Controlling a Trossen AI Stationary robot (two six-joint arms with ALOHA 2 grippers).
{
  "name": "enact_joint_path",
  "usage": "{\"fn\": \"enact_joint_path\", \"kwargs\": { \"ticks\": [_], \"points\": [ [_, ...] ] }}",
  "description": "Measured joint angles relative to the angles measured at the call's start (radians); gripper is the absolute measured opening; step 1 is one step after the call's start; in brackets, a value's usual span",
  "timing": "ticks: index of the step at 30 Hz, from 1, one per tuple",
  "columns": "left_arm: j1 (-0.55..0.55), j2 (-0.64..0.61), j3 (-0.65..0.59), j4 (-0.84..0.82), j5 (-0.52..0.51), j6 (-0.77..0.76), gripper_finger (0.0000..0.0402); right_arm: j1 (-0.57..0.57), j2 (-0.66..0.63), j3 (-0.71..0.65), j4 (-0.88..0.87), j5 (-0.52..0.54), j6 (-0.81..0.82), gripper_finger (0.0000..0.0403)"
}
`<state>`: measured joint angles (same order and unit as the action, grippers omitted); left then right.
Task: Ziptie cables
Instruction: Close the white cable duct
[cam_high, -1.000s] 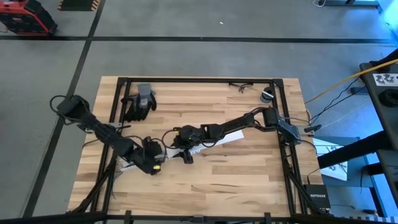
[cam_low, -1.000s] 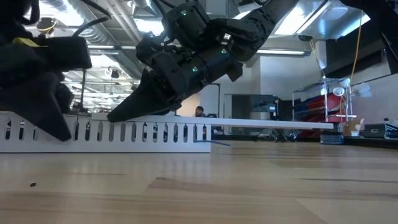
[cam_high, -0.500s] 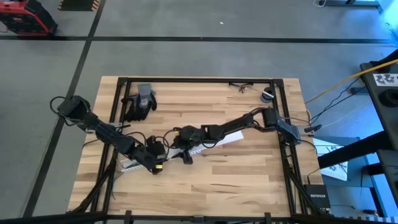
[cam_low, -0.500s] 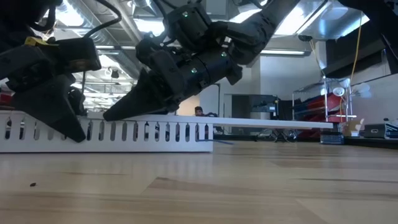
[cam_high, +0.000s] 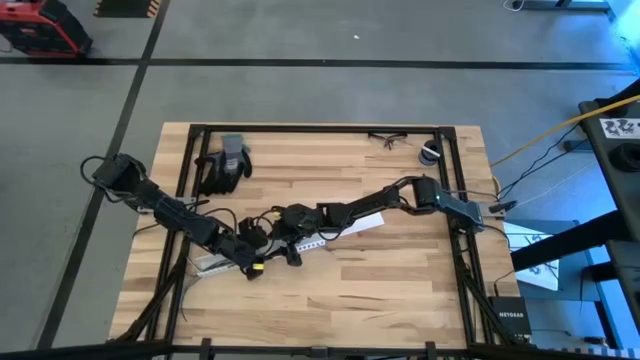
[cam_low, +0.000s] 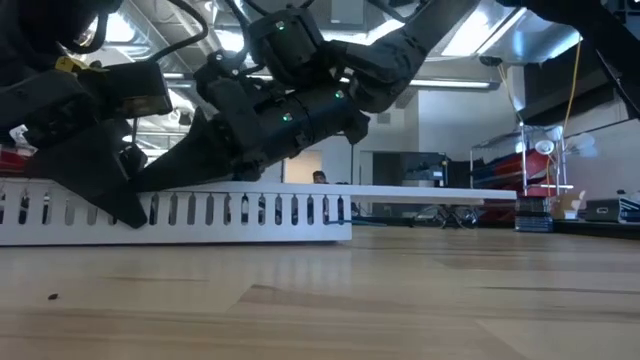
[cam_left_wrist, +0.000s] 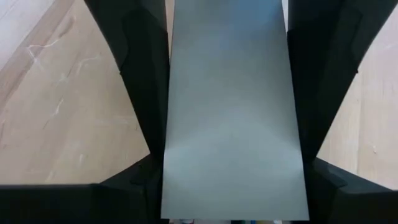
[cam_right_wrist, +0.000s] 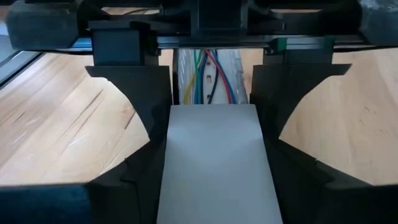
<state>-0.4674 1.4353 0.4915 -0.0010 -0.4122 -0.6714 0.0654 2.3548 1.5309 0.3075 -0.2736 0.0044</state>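
A long white slotted channel (cam_high: 352, 223) lies slantwise on the wooden table, and its slotted side wall (cam_low: 250, 209) faces the low view. My left gripper (cam_high: 249, 259) stands over the channel's left part and is shut on it; it also shows in the low view (cam_low: 115, 205). My right gripper (cam_high: 291, 251) stands just right of it, also shut on the channel, with its fingers reaching down and leftward (cam_low: 165, 185). A few dark wire loops (cam_high: 262, 217) show beside the grippers. The bunch of cables itself plainly shows in the right wrist view. My left gripper has the channel's flat top (cam_left_wrist: 230, 112) between its two fingers (cam_left_wrist: 146, 93), one on each long side, coming from above and lying across it. The channel stays down on the table. My right gripper has the channel (cam_right_wrist: 211, 149) between its two fingers (cam_right_wrist: 149, 118), one on each long side, slanting down from the table's right and lying across it. The channel's underside rests on the table.
A pair of black and grey gloves (cam_high: 225, 163) lies at the far left. Glasses (cam_high: 385, 139) and a small roll (cam_high: 430, 153) lie at the far right. A black frame (cam_high: 300, 129) runs round the table. A yellow cord (cam_high: 545, 135) runs off beyond the right edge.
My left gripper has gone toward the table's right and my right gripper toward the left, so they now stand close together on the channel. The channel has slid a little along the table toward the right.
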Motion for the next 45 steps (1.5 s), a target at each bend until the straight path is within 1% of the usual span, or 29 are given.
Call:
{"fn": "enact_joint_path", "kwargs": {
  "ticks": [5, 9, 11, 14, 16, 18, 23, 26, 29, 33, 36, 42, 45],
  "points": [
    [0.005, -0.001, 0.0, 0.003, -0.001, 0.006, 0.0225, -0.006, 0.001, 0.014, -0.027, -0.009, -0.006, 0.0223],
    [0.023, -0.001, 0.009, -0.01, 0.006, 0.015, 0.0256, -0.01, -0.001, 0.014, -0.053, -0.013, -0.033, 0.0223],
    [0.024, -0.009, 0.043, -0.089, 0.008, 0.044, 0.0274, -0.009, -0.001, 0.014, -0.063, -0.007, -0.042, 0.0223],
    [0.022, -0.042, 0.12, -0.274, 0.006, 0.044, 0.029, -0.01, -0.001, 0.016, -0.066, -0.007, -0.036, 0.0223],
    [0.004, -0.066, 0.172, -0.408, -0.004, 0.0, 0.0294, -0.01, -0.001, 0.016, -0.068, -0.006, -0.038, 0.0223],
    [-0.028, -0.093, 0.21, -0.504, -0.009, -0.065, 0.0295, -0.01, -0.001, 0.016, -0.071, -0.005, -0.043, 0.0223],
    [-0.139, -0.12, 0.217, -0.621, -0.009, -0.216, 0.0296, -0.01, -0.001, 0.015, -0.075, 0.001, -0.045, 0.0223],
    [-0.197, -0.122, 0.191, -0.614, -0.055, -0.286, 0.0296, -0.01, -0.001, 0.014, -0.075, -0.001, -0.043, 0.0223],
    [-0.216, -0.123, 0.14, -0.56, -0.083, -0.325, 0.0296, -0.01, -0.001, 0.014, -0.072, -0.005, -0.04, 0.0223],
    [-0.22, -0.127, 0.073, -0.506, -0.139, -0.332, 0.0296, -0.009, -0.001, 0.013, -0.07, -0.007, -0.034, 0.0223],
    [-0.219, -0.123, 0.061, -0.483, -0.178, -0.299, 0.0296, -0.01, -0.001, 0.013, -0.071, -0.007, -0.03, 0.0223],
    [-0.219, -0.122, 0.056, -0.461, -0.183, -0.291, 0.0296, -0.01, -0.001, 0.012, -0.07, -0.006, -0.032, 0.0223],
    [-0.218, -0.123, 0.041, -0.464, -0.172, -0.294, 0.0288, -0.01, -0.002, 0.012, -0.07, -0.007, -0.032, 0.0223]
  ]
}}
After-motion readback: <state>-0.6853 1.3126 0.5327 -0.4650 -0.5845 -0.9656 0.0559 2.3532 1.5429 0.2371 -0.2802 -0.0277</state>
